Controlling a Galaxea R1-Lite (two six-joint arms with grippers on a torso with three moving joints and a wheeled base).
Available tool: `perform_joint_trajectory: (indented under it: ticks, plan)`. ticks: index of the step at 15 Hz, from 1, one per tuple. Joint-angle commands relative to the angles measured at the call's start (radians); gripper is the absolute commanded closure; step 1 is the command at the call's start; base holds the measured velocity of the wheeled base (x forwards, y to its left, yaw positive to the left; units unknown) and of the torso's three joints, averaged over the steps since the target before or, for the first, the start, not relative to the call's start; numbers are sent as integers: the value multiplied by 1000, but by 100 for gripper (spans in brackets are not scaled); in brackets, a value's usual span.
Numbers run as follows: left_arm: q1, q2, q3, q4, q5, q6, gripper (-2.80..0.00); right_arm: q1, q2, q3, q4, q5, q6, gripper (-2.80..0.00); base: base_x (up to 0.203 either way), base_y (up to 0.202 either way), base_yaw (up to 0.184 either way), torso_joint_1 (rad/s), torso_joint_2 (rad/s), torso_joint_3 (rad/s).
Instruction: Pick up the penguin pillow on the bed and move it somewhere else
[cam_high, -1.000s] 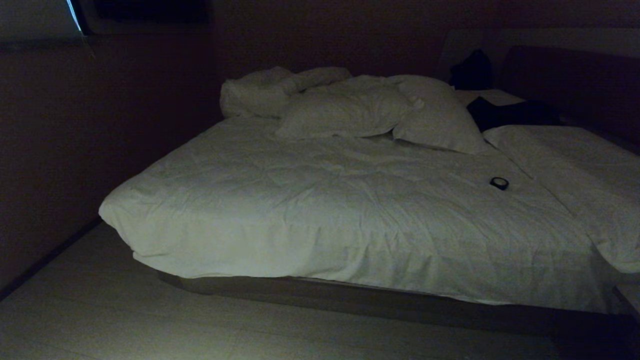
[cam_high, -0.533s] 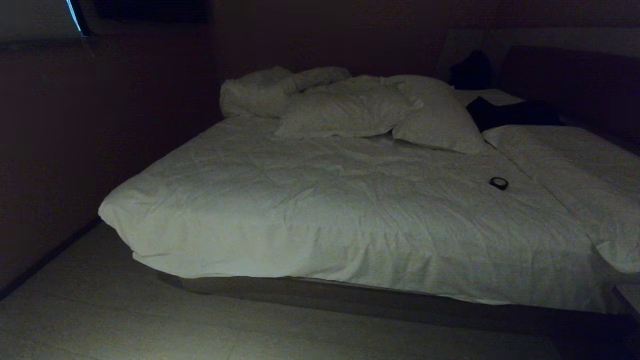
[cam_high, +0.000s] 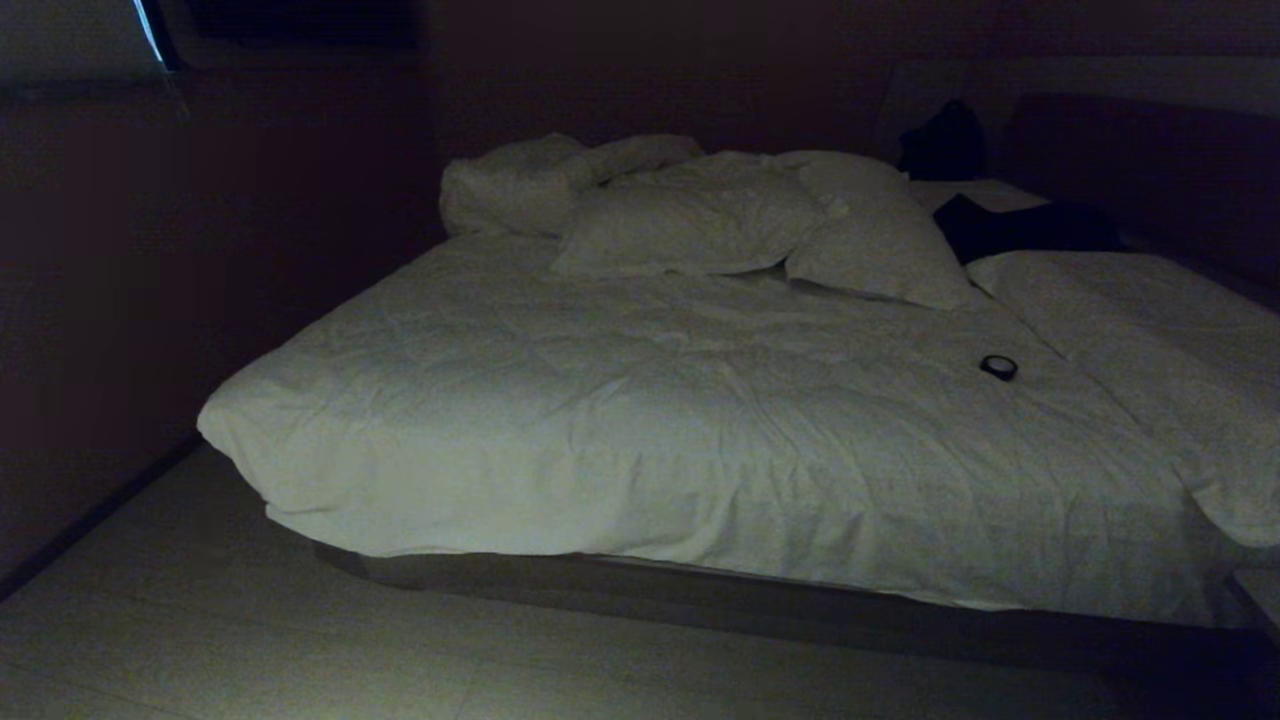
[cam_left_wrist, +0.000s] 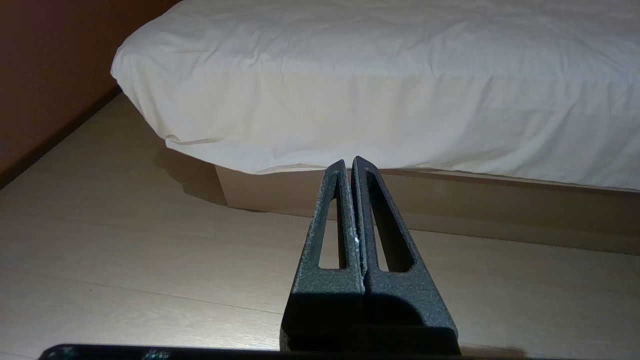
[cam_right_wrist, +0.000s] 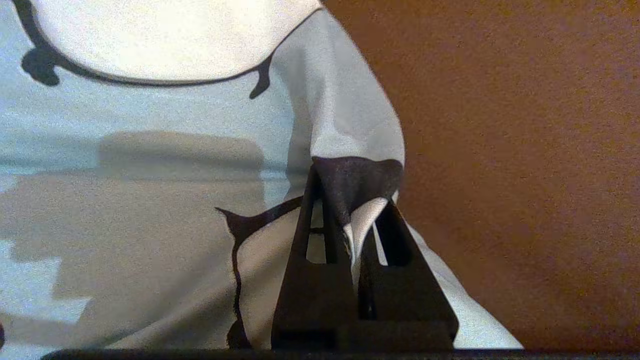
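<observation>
The light grey-blue penguin pillow (cam_right_wrist: 165, 150) hangs pinched at one corner in the right gripper (cam_right_wrist: 352, 235), off the white-duveted bed (cam_high: 700, 440). The left gripper (cam_left_wrist: 348, 167), fingers pressed together, points at the bed's edge above the floor. Three white pillows (cam_high: 690, 220) lie on it.

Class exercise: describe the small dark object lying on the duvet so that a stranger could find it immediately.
Start at the bed with its white duvet. Go towards its right side, below the heaped white pillows. There lies a small black ring-shaped object, the only dark thing on that open stretch.
</observation>
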Motion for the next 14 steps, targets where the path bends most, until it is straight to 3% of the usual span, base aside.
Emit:
perform_joint_trajectory:
  ticks: [1,9,10,14]
  plan:
    - [0,0,2,0,0,-1,0,-6,19,2,-6,5,-11,0,0,0,0,0,0,0]
    - [0,0,2,0,0,-1,0,-11,31,4,-11,5,-14,0,0,0,0,0,0,0]
    - [0,0,2,0,0,-1,0,-13,36,2,-11,5,-20,-280,0,0,0,0,0,0]
    - [0,0,2,0,0,-1,0,-17,36,4,-11,5,-30,-280,0,0,0,0,0,0]
